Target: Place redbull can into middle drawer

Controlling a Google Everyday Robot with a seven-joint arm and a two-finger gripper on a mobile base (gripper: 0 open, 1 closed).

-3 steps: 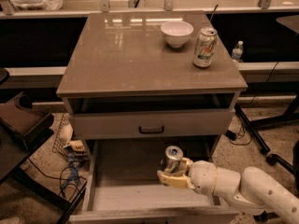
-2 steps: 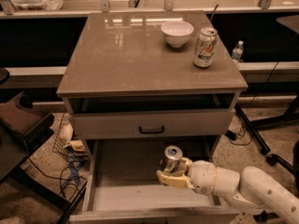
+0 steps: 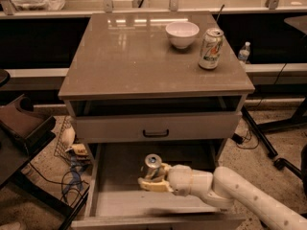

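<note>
The redbull can (image 3: pixel 153 163) is held upright over the open middle drawer (image 3: pixel 115 202), near the middle of its grey floor. Only its silver top and a bit of dark body show. My gripper (image 3: pixel 152 180) reaches in from the right, its cream fingers (image 3: pixel 149 186) closed around the can's lower part. The white arm (image 3: pixel 230 190) runs off to the lower right over the drawer's right side. I cannot tell how far the can's base is above the floor.
A drawer front with a black handle (image 3: pixel 156 133) is just above the open drawer. On the cabinet top (image 3: pixel 124 56) stand a white bowl (image 3: pixel 182 33) and a fatter white-and-green can (image 3: pixel 210 49). Cables and clutter (image 3: pixel 72 152) lie on the floor to the left.
My gripper has moved left with the can in it, from right of the drawer's middle towards its centre. The can stays upright.
</note>
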